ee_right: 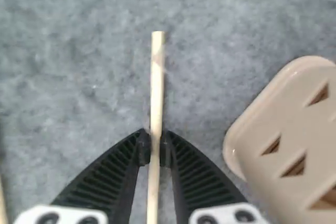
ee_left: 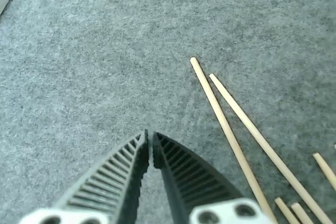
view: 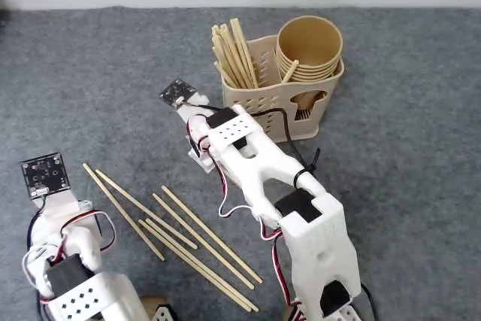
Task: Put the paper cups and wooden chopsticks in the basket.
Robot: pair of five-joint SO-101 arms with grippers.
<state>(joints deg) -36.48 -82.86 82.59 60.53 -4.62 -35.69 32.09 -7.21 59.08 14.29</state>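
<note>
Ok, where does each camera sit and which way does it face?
High view: fixed overhead, looking down on basket, loose chopsticks, left arm, right arm.
Left wrist view: on that arm, past shut left gripper onto mat.
Right wrist view: on that arm, past right gripper clamping one chopstick.
Shared: basket, high and right wrist views.

Rough grey cloth cover (view: pixel 421 186), smooth wooden chopsticks (view: pixel 212 234), matt plastic basket (view: pixel 263 103), matt paper cups (view: pixel 310 39).

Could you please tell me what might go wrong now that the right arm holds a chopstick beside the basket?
The right end effector pinches the chopstick at one narrow spot, so it might swivel or slip free.
The basket is already packed with chopsticks beside the paper cups, so this one could catch and fall outside.
</note>
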